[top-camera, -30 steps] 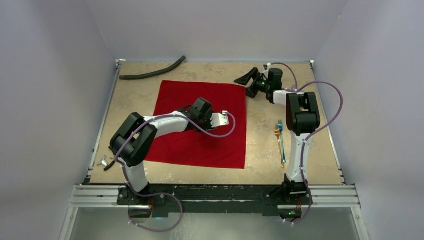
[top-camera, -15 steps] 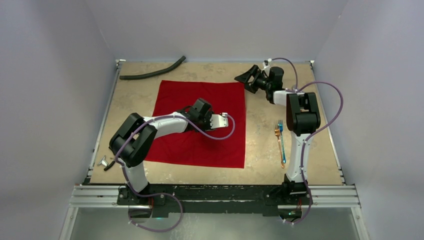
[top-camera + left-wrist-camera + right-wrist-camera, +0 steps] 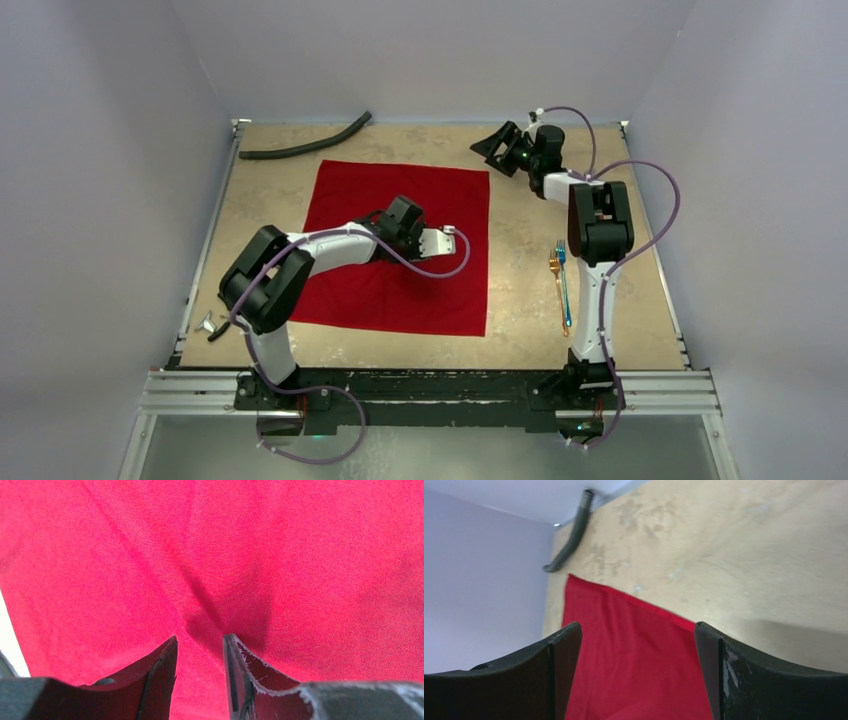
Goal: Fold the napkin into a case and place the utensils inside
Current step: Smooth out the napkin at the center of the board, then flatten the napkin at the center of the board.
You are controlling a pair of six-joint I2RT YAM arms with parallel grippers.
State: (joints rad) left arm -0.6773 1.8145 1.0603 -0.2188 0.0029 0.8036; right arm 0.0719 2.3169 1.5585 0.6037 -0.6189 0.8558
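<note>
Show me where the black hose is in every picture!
Top external: hose at the table's far-left edge, beyond the napkin.
Left wrist: not in it; only napkin shows.
Right wrist: hose upper left, beyond the napkin's corner.
Shared landmark: the red napkin.

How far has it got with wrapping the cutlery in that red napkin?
Barely started. Done: the napkin is spread flat on the table, no fold in it yet. In hand: the left gripper sits low over the cloth at a small crease, fingers nearly together; the right gripper hangs open beyond the far right corner. Left: all the folding, then the utensils, lying on the table beside the cloth.
</note>
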